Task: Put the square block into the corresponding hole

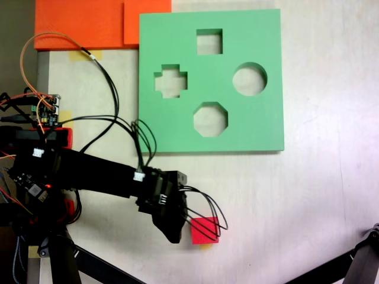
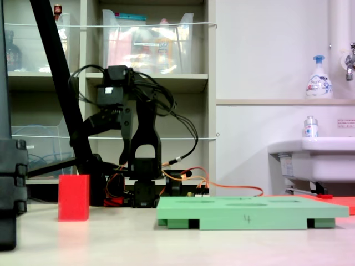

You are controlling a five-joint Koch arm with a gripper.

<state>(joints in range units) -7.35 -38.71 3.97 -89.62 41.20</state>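
Sitting on the table, square block (image 1: 205, 230) just right of gripper (image 1: 177, 232) in a fixed view; jaw opening impossible to tell. Lying well apart: corresponding hole (image 1: 209, 41).

Bare table (image 1: 308, 195) between red cube (image 1: 205, 229) and green board (image 1: 266, 127), partly under the arm's cables.

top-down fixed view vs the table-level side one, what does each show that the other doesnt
From above: the green board's cutouts by shape, the square hole, cross, circle, octagon, plus orange slabs at the top edge.

From table level: the board's thick edge with a handwritten mark, shelves, and a sink with a soap bottle.

Both: the red block on the table apart from the board, and the arm.
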